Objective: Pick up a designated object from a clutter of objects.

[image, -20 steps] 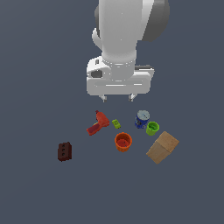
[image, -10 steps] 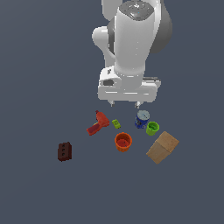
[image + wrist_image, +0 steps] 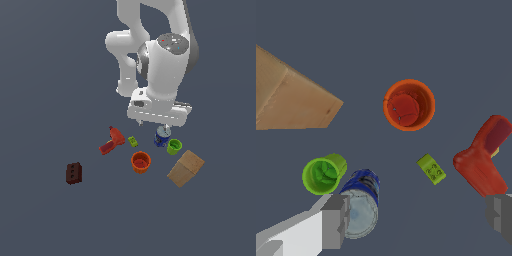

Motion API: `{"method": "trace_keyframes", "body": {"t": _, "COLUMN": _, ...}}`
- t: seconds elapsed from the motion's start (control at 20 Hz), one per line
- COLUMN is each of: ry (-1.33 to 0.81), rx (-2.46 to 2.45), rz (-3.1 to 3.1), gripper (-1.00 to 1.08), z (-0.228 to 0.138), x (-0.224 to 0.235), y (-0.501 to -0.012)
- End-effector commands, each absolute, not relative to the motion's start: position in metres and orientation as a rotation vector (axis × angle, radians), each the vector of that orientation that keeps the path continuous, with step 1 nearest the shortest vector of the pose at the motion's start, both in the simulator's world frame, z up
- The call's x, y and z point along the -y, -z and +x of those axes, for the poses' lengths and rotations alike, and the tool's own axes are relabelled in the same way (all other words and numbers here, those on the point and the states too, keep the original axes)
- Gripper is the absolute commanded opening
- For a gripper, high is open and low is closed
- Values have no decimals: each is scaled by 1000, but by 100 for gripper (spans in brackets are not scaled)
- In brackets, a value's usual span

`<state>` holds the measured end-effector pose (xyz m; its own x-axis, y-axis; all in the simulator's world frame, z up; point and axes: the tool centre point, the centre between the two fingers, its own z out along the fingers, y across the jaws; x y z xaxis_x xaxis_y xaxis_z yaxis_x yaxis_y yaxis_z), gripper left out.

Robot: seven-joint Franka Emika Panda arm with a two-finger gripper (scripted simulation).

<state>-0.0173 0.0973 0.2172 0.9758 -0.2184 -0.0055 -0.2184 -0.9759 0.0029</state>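
Observation:
The blue can (image 3: pixel 161 138) with a pale grey top stands in the clutter, next to the small green cup (image 3: pixel 174 146). My gripper (image 3: pixel 153 125) hangs open and empty just above the clutter, one finger over the can. In the wrist view the gripper (image 3: pixel 418 217) is wide open. The can (image 3: pixel 363 197) sits just inside one finger (image 3: pixel 336 222), and the green cup (image 3: pixel 322 174) is right beside it. The other finger is near the red drill-like tool (image 3: pixel 483 162).
An orange cup (image 3: pixel 141 162), a tiny green block (image 3: pixel 133 141) and the red drill-like tool (image 3: pixel 112 141) lie at the can's exterior-view left. A tan box (image 3: pixel 186 168) lies at its right. A dark red brick (image 3: pixel 74 173) sits apart, far left.
The arm has lowered and shifted a little toward the exterior view's right, bringing the open gripper down over the blue can. The objects have not moved.

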Motion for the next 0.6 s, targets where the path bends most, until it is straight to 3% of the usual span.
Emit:
{"method": "trace_keyframes", "body": {"t": 0.0, "ry": 6, "rx": 403, "rz": 3112, "gripper": 100, "z": -24, "x": -109, "y": -204}}
{"method": "trace_keyframes", "body": {"t": 0.55, "ry": 0, "rx": 634, "rz": 3073, "gripper": 100, "z": -58, "x": -154, "y": -151}}
